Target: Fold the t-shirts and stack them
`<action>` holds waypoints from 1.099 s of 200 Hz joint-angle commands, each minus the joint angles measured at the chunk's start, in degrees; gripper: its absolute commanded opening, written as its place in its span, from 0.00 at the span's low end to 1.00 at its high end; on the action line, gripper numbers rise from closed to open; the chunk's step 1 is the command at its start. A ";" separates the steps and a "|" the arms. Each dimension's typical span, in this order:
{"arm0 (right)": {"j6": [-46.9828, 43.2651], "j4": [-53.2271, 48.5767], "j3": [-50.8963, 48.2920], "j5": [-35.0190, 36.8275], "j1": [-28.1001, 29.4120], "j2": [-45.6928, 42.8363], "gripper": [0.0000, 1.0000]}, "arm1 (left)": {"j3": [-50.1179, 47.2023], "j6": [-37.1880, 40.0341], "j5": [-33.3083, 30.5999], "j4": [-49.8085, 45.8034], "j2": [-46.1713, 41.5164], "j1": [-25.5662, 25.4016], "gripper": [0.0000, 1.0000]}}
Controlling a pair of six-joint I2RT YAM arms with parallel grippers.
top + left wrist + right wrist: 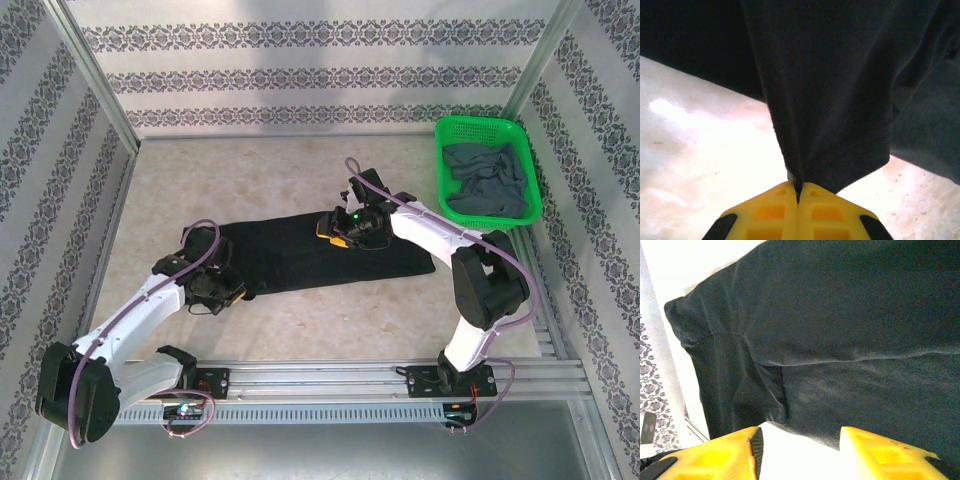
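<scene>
Your left gripper (798,189) is pinched shut on the black t-shirt (300,260) folded lengthwise mid-table, the gripped edge hidden between its pads. Your right gripper (800,440) hangs half open above the cloth, holding nothing. The grey t-shirt (485,180) lies crumpled in the basket (447,130) at two o'clock.

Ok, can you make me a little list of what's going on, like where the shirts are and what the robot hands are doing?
black shirt: folded lengthwise on the table
grey shirt: crumpled up inside the green basket
left gripper: shut, pinching an edge of the black shirt
right gripper: half open, above the black shirt
stack: not made yet, the two shirts lie apart
</scene>
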 commanded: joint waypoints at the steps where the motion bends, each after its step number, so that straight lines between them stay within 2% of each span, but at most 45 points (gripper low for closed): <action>1: 0.03 0.66 -0.97 0.27 -0.41 -0.78 0.46 | 0.58 -0.70 -0.55 -4.73 -0.52 -1.88 0.00; 19: 0.04 0.68 -1.15 0.23 -0.43 -0.69 0.46 | -0.31 -0.76 -1.06 -5.09 -0.08 -2.41 0.00; 34: 0.02 0.68 -1.15 0.09 -0.43 -0.56 0.45 | 0.07 0.62 -4.14 -7.08 0.41 -2.38 0.01; 55: -0.05 0.50 -1.31 -0.17 -0.42 -0.73 0.46 | 2.32 3.97 -9.04 -9.57 1.90 -1.84 0.45; 61: -0.16 0.46 -1.33 -0.17 -0.43 -0.84 0.46 | 3.58 5.17 -10.54 -10.43 2.46 -1.56 0.52; 68: -0.29 0.25 -1.31 -0.18 -0.43 -1.03 0.46 | 5.11 6.41 -12.28 -11.32 2.96 -1.13 0.57; 86: -0.65 0.69 -1.46 -0.46 -0.43 -1.54 0.46 | 7.06 9.85 -13.43 -9.93 3.26 3.81 0.55; 111: -0.55 5.24 -2.58 -3.18 -0.39 -2.79 0.47 | 5.68 13.47 -8.27 -0.77 3.35 15.05 0.48; 145: 0.57 9.27 -2.84 -6.59 -0.43 -2.97 0.49 | 3.90 17.44 -1.17 10.98 10.69 24.29 0.37; 179: 1.06 9.40 -3.04 -6.18 -0.34 -3.28 0.49 | 3.94 21.01 2.74 18.10 16.41 26.30 0.33; 220: 1.96 10.64 -4.70 -5.54 -0.41 -4.03 0.49 | 2.80 23.72 0.16 17.16 18.82 26.28 0.33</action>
